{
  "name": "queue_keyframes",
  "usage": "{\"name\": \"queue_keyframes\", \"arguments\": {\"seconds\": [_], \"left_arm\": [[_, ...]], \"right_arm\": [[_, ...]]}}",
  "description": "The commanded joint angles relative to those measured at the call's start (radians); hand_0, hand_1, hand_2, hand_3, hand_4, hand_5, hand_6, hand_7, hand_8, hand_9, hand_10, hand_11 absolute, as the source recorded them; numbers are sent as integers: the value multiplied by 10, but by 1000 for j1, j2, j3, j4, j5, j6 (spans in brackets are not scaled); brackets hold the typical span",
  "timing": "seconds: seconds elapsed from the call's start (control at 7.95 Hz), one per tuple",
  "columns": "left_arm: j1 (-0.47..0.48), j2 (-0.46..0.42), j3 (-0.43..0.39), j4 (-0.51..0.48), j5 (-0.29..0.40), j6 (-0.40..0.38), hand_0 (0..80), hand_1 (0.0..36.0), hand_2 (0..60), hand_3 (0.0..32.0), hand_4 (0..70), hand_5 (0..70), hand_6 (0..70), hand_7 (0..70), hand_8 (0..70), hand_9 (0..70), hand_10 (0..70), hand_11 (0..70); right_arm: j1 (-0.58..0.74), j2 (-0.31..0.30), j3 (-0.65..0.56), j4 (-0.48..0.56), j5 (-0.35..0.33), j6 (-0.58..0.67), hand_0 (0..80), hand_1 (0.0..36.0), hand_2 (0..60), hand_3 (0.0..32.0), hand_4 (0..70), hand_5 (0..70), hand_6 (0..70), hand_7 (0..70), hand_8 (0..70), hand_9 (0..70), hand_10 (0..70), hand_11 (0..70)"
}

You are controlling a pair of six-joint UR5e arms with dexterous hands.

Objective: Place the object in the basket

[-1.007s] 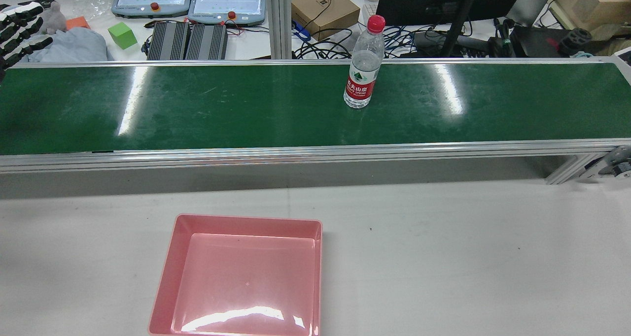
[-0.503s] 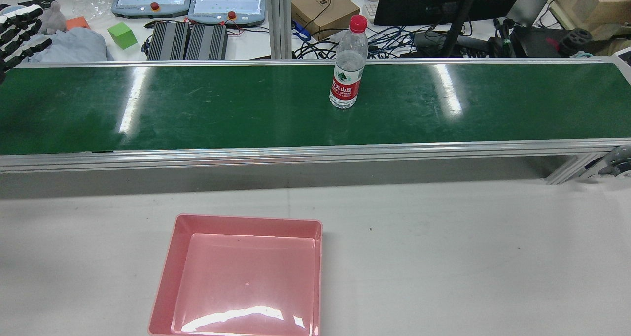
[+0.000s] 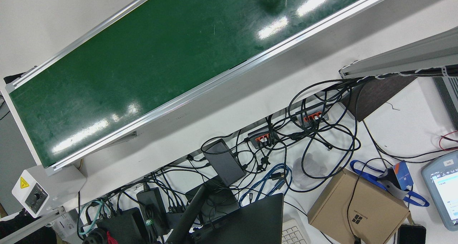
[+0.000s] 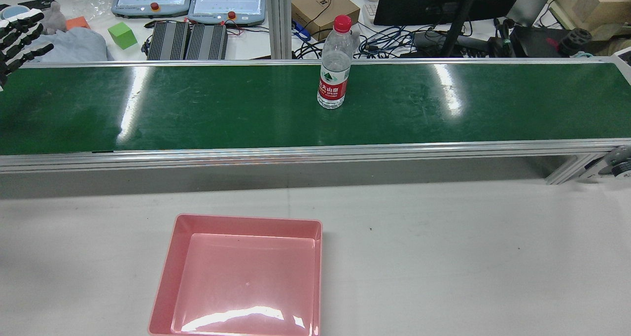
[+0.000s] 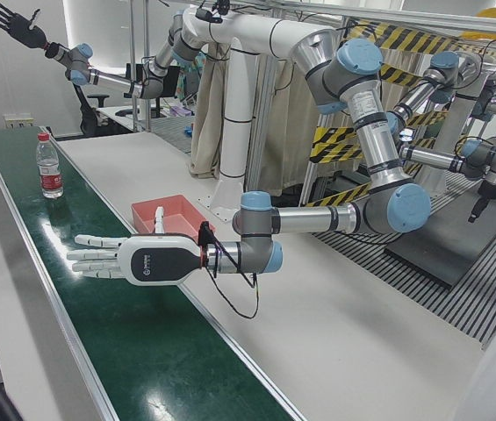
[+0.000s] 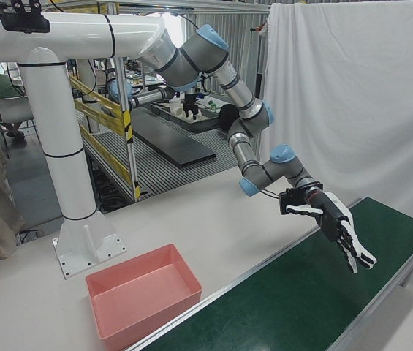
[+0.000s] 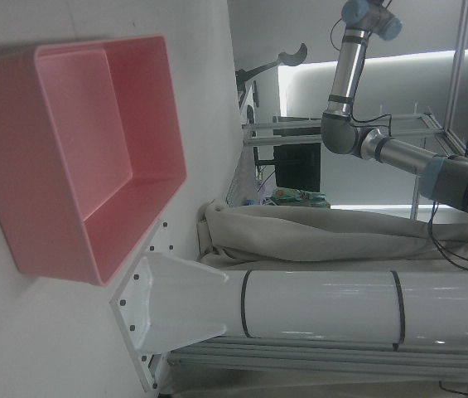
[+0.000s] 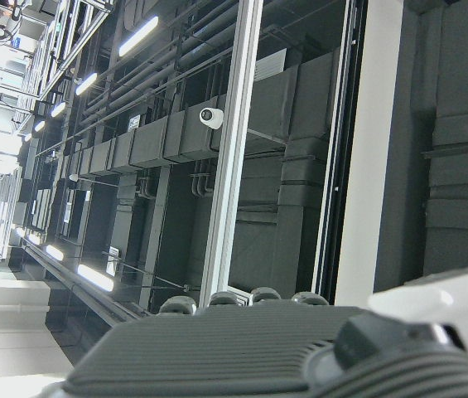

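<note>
On the green conveyor belt (image 4: pixel 197 109), a clear water bottle (image 4: pixel 334 70) with a red cap and red label stands upright midway across its width, untouched. At the belt's left end the left hand (image 5: pixel 116 257) hovers palm sideways above the surface, fingers (image 5: pixel 85 254) spread wide and holding nothing. On the white table (image 4: pixel 443 257), the empty pink basket (image 4: pixel 167 277) sits nearer the robot. Far off, the right hand (image 5: pixel 12 22) is raised high, fingers splayed open.
</note>
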Motion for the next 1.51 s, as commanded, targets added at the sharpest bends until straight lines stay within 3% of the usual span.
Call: {"name": "queue_keyframes", "arguments": {"seconds": [0.0,0.5,0.75,1.01,1.13,1.38], "left_arm": [[-3,-7,-19,-1,1,-27,493,66,0,0,92,113,8,0,9,0,60,99],[1,-47,-22,60,-2,-16,491,56,0,0,97,111,2,0,10,0,55,90],[48,-59,-25,77,-52,-12,498,57,0,8,116,107,6,0,22,1,60,98],[113,-129,-23,119,-100,39,498,50,0,10,115,104,4,0,23,3,56,92],[115,-173,-25,158,-102,51,503,55,0,4,112,104,7,0,24,5,56,93],[116,-197,-19,177,-103,53,544,103,0,0,112,121,18,0,27,9,63,107]], "right_arm": [[0,0,1,0,0,0,0,0,0,0,0,0,0,0,0,0,0,0],[0,0,1,0,0,0,0,0,0,0,0,0,0,0,0,0,0,0],[0,0,1,0,0,0,0,0,0,0,0,0,0,0,0,0,0,0],[0,0,1,0,0,0,0,0,0,0,0,0,0,0,0,0,0,0],[0,0,1,0,0,0,0,0,0,0,0,0,0,0,0,0,0,0],[0,0,1,0,0,0,0,0,0,0,0,0,0,0,0,0,0,0]]}}
